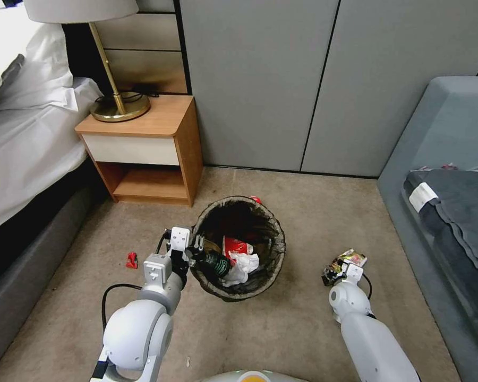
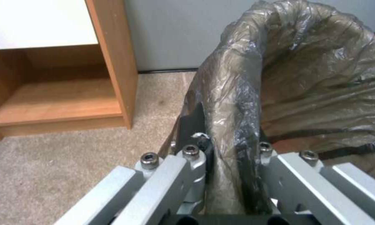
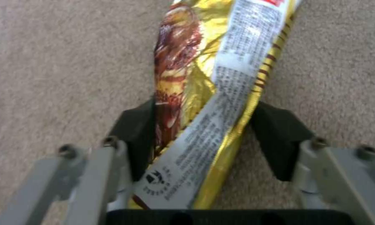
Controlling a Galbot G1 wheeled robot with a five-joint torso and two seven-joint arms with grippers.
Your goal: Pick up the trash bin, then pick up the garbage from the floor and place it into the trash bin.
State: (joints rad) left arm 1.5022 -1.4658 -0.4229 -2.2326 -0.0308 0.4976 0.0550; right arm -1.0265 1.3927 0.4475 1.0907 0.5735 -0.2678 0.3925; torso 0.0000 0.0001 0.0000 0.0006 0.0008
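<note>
Trash bin (image 1: 238, 246) on the floor (image 1: 302, 329), centre, before the wall panels (image 1: 313, 79). Bottle (image 1: 213, 262), wrappers and tissue (image 1: 243, 265) lie in it. Left gripper (image 1: 195, 250) at the bin's left rim, one finger inside, one outside. Nightstand (image 1: 143, 148) behind-left of the bin, lamp (image 1: 114, 79) on it, bed (image 1: 21, 132) further left. Small scrap (image 1: 131, 260) on the floor left of the left gripper. Right gripper (image 1: 335, 271) right of the bin, a snack wrapper (image 1: 350, 259) between its fingers. Sofa (image 1: 446, 201) far right.

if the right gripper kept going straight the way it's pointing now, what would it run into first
Likely the carpet. The right gripper is closing on the yellow snack wrapper, pointing down at the floor, with nothing else visible ahead; depth is unclear.
</note>
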